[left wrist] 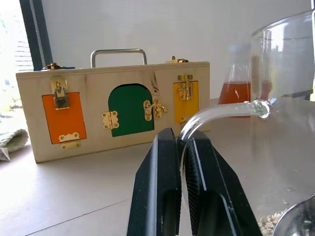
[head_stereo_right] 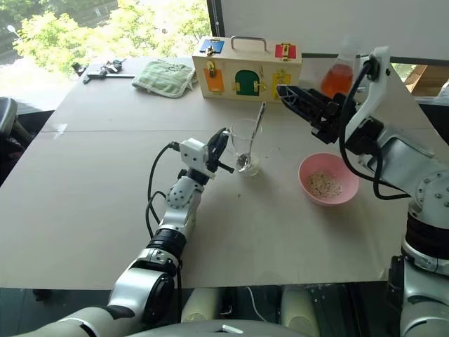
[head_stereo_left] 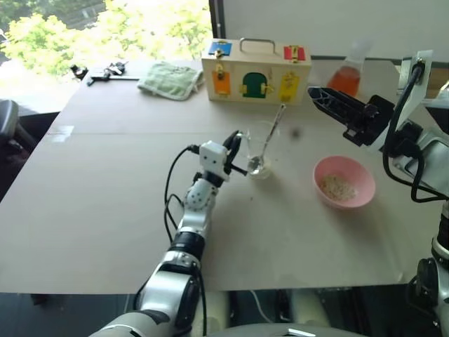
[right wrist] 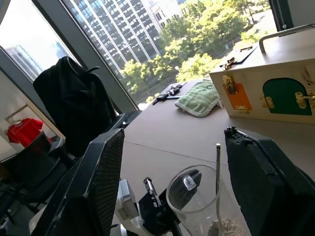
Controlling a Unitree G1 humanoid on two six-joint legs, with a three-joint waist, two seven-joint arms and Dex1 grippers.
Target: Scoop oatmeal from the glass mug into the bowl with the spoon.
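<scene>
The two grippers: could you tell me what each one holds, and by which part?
The left gripper is shut on the glass mug, pinching its thin curved handle. The right gripper is open to the right of the mug, holding nothing.

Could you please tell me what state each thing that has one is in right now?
glass mug: upright, handle gripped, spoon inside.
spoon: standing in the mug, released.
bowl: upright, some oatmeal in it.
left gripper: shut on the mug's handle.
right gripper: open, to the right of the mug.
wooden box: doors closed.
flask: upright, orange liquid inside.
</scene>
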